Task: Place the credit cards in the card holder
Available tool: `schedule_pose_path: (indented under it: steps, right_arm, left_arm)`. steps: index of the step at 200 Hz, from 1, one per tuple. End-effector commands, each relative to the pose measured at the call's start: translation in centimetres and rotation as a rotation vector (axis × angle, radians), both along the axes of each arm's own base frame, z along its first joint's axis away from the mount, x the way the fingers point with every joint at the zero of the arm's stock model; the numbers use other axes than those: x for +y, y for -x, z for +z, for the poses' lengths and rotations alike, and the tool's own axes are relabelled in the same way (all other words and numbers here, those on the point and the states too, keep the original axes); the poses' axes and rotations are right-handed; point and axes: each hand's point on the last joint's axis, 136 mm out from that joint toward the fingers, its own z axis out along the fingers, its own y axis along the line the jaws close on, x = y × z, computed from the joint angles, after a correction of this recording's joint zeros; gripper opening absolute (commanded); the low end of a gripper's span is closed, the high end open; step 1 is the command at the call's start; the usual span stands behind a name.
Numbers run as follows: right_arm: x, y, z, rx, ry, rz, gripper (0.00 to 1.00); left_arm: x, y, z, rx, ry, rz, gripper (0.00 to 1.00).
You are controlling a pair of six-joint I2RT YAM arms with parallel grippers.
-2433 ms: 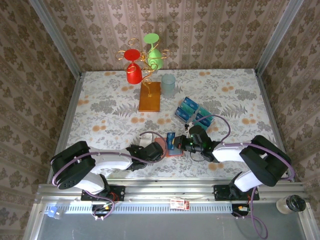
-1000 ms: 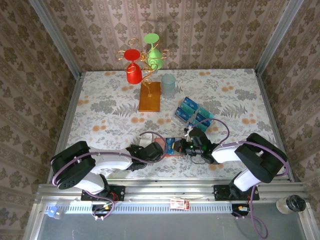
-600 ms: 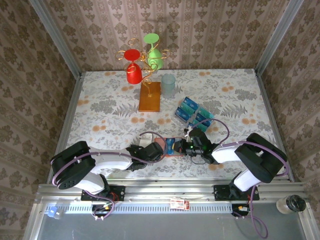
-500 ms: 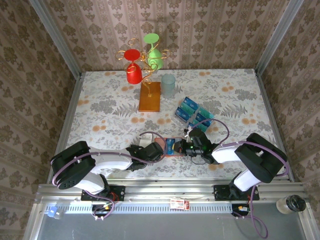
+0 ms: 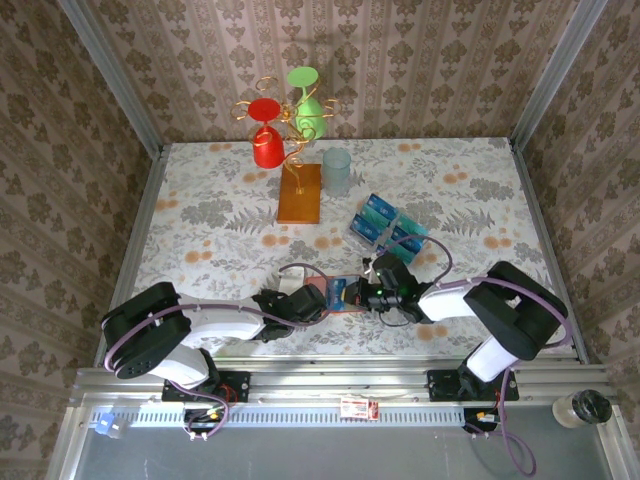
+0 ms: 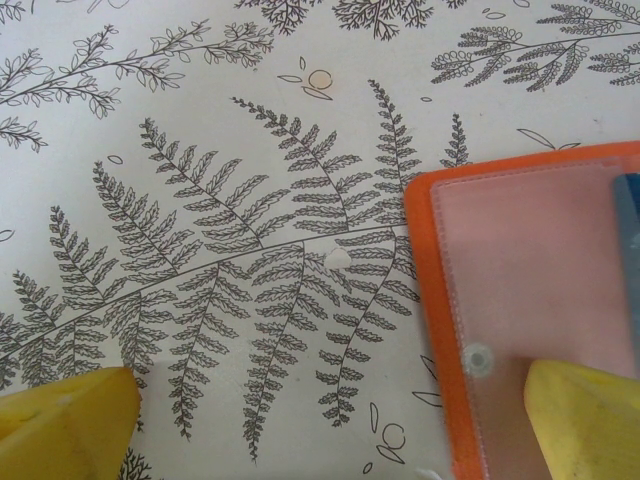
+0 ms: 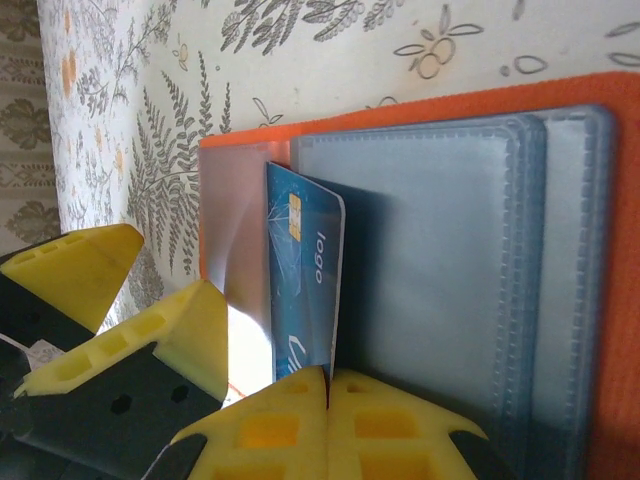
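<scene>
The orange card holder point(image 5: 349, 304) lies open on the table's near middle, its clear sleeves point(image 7: 450, 280) facing up. My right gripper point(image 7: 328, 375) is shut on a blue credit card point(image 7: 305, 280), held on edge at the holder's left sleeve. In the top view this gripper point(image 5: 362, 293) sits at the holder's right side. My left gripper point(image 6: 325, 430) is open and low over the table. One of its yellow fingers point(image 6: 585, 420) rests on the holder point(image 6: 530, 290) and the other point(image 6: 65, 420) on the cloth. More credit cards point(image 5: 385, 226) stand in a clear rack behind.
A gold wire stand point(image 5: 285, 125) holding a red and a green cup stands at the back on an orange-brown base point(image 5: 300, 193). A clear glass point(image 5: 337, 171) is next to it. Patterned walls close in the table on three sides.
My right gripper has lowered the blue card from above the holder and shifted slightly left, bringing it down against the holder. The left arm has stayed still.
</scene>
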Motion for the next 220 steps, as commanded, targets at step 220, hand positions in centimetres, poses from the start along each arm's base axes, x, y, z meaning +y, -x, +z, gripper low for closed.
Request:
schedule_pose_path:
  steps: [220]
  right_arm:
    - [0.8,-1.3,1.0,-0.007,0.242,0.192,0.21]
  left_arm:
    - [3.6,-0.1,-0.1,-0.022,-0.014,0.089,1.0]
